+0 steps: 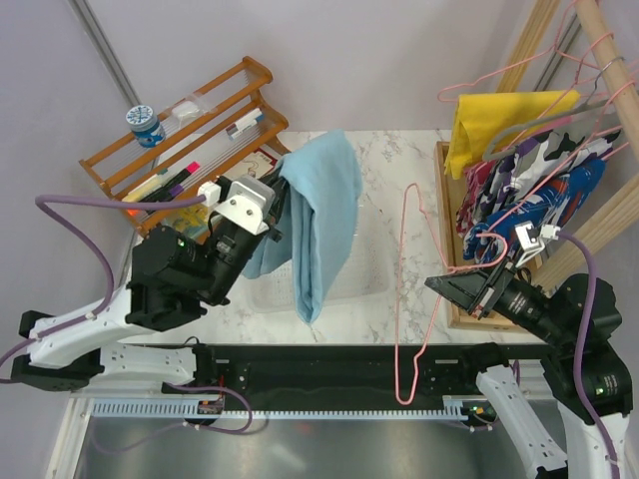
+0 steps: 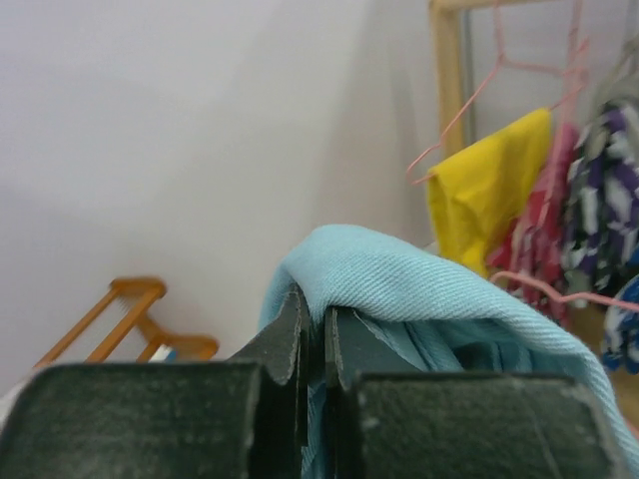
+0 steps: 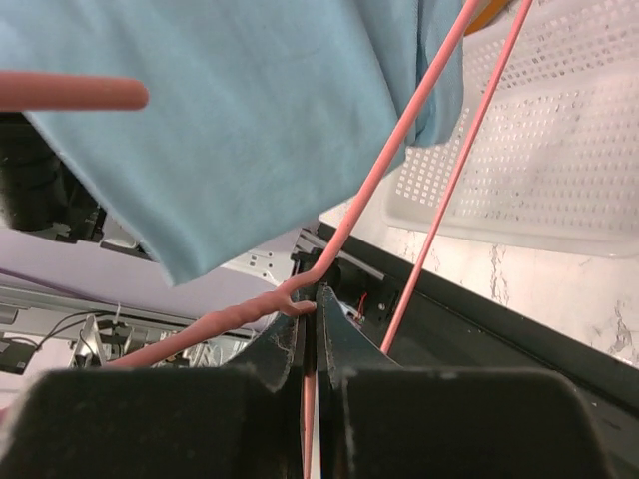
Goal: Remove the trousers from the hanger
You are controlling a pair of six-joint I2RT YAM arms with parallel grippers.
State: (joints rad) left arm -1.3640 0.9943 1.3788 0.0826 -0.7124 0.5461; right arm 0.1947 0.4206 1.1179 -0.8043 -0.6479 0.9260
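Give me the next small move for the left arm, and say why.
Probably lower the left gripper and drop the trousers into the tray: it is shut on them, they hang above it, and the hanger, pinched in the right gripper, looks apart from the fabric.

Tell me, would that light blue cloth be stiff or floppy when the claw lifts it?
Probably floppy: the trousers fold over the left claw and hang straight down. Likely light, since a pinch at one spot carries them. The twill weave looks grippy, not slippery.

Overhead, wrist close-ups; common: trousers
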